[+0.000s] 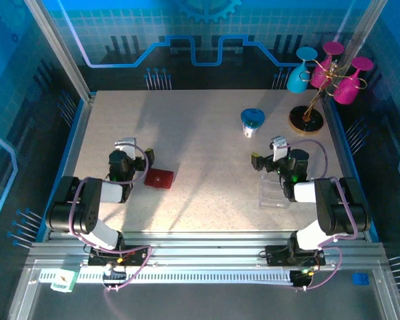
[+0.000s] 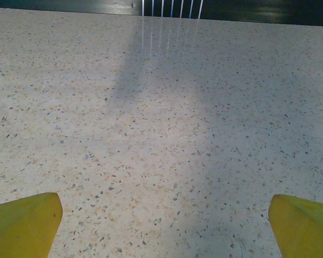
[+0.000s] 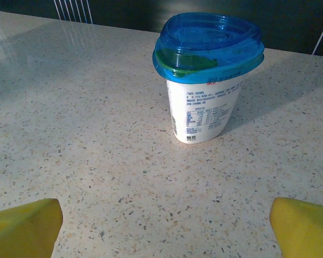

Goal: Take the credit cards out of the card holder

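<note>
A: Bench [image 1: 213,160], near edge first?
B: A clear plastic tray [image 1: 275,195] lies toward the near right corner. The small flat red card holder [image 1: 159,178] lies left of centre, near the left gripper [image 2: 164,226].
A: Jaws?
B: Both are spread wide, gripping nothing. Farther back, the right gripper [image 3: 164,228] faces a white, blue-lidded cup [image 3: 204,80].

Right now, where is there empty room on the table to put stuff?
Biggest bare patch: the middle, between the red card holder and the blue-lidded cup. The far-left corner is bare too. Crowded on the right: cup, clear tray, glass rack.
</note>
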`<state>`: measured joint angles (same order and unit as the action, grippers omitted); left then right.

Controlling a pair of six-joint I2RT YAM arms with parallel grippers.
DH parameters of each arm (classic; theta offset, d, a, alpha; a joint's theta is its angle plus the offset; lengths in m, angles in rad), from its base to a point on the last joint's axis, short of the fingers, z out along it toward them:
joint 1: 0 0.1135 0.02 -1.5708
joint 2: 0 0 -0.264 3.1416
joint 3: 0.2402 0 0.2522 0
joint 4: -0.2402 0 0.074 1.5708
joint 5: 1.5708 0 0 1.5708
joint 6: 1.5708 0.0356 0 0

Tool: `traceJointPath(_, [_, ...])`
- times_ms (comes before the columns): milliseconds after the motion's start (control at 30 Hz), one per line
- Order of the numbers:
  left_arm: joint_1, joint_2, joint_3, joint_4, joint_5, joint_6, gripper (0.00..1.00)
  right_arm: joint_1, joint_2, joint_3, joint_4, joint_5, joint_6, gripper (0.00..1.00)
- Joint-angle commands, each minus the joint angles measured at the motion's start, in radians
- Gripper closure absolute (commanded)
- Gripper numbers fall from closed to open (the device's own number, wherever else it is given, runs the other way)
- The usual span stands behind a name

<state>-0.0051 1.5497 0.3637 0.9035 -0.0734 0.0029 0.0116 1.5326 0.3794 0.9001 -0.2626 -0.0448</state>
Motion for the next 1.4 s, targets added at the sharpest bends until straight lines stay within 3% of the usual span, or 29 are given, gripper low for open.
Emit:
traceJointPath(0, [-0.006, 0.003, 0.018, 0.02, 0.019, 0.015, 0.01, -0.014, 0.009, -0.005, 0.041, 0.01, 0.002, 0.0])
traceJointPath(1100, [-0.006, 0.003, 0.021, 0.017, 0.022, 0.013, 0.01, -0.015, 0.01, -0.001, 0.033, 0.031, 0.01, 0.0])
traceJointPath(1200, [-0.008, -0.004, 0.016, 0.024, 0.019, 0.021, 0.01, -0.004, 0.003, -0.011, 0.044, 0.115, 0.028, 0.0])
traceJointPath(1367, [-0.054, -0.099, 0.085, -0.178, -0.079, 0.044, 0.01, 0.001, -0.062, -0.003, -0.022, 0.172, 0.043, 0.0])
